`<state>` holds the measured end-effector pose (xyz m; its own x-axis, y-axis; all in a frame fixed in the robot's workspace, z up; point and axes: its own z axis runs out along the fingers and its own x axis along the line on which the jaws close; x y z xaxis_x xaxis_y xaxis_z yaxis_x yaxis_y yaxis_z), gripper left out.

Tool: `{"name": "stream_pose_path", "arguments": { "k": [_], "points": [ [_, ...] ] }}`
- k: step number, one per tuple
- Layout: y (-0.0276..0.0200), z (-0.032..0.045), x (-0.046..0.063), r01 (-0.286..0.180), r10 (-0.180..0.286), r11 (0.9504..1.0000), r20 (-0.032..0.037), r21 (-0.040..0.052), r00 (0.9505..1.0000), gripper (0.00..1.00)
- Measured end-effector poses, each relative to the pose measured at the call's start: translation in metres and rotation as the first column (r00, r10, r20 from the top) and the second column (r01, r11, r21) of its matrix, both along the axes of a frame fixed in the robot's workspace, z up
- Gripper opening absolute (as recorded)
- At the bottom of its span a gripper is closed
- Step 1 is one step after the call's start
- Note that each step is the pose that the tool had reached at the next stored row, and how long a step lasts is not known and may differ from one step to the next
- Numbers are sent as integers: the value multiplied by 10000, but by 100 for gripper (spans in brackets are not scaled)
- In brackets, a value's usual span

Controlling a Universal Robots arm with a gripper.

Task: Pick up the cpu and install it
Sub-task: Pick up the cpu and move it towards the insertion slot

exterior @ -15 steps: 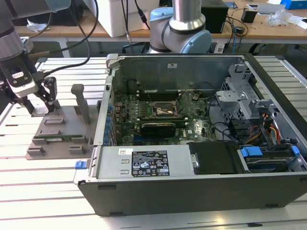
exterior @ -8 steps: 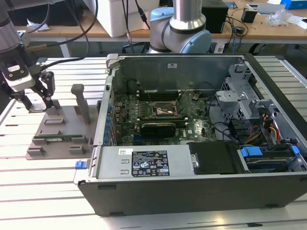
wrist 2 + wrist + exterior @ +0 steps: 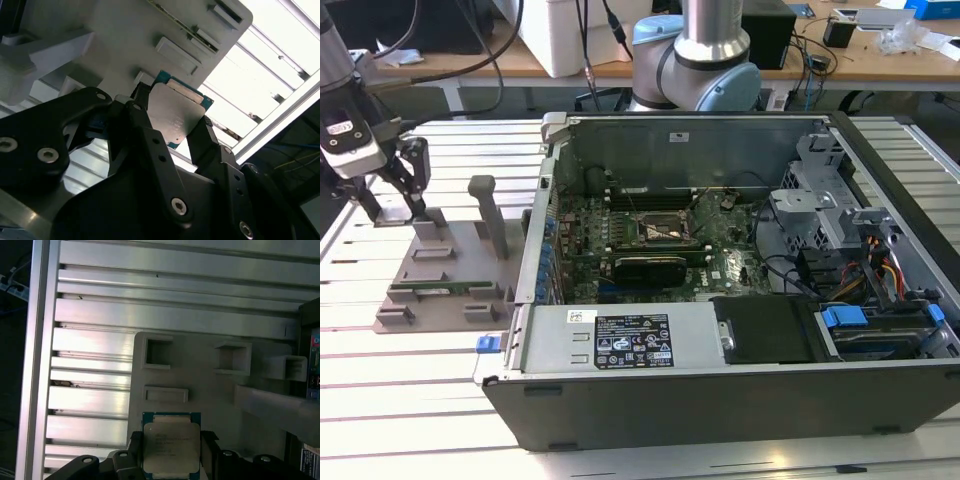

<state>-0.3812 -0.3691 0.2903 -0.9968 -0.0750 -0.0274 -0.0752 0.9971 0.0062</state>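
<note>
The cpu [image 3: 171, 447] sat between the gripper [image 3: 171, 439] fingers [image 3: 150, 130], silvery top showing in both wrist views. The jaws were closed down to its width, one finger against each opposite edge. It was over the grey tray [image 3: 200, 385] on the slatted table [image 3: 410, 380], at the exterior view's left; whether it had cleared the tray I cannot tell. The grasp looked made. The socket [image 3: 660, 228] on the motherboard inside the open computer case [image 3: 720, 370] lay well apart, so installing was not yet done.

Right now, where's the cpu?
The cpu sits in the gripper at the grey tray, on the exterior view's left, beside the open computer case.
</note>
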Motion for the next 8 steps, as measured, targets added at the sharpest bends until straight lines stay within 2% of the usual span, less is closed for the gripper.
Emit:
{"name": "stream_pose_path", "arguments": {
  "k": [8],
  "points": [
    [0, 51, 0, 0, 0, 10000, 0, 0, 10000, 55]
  ]
}}
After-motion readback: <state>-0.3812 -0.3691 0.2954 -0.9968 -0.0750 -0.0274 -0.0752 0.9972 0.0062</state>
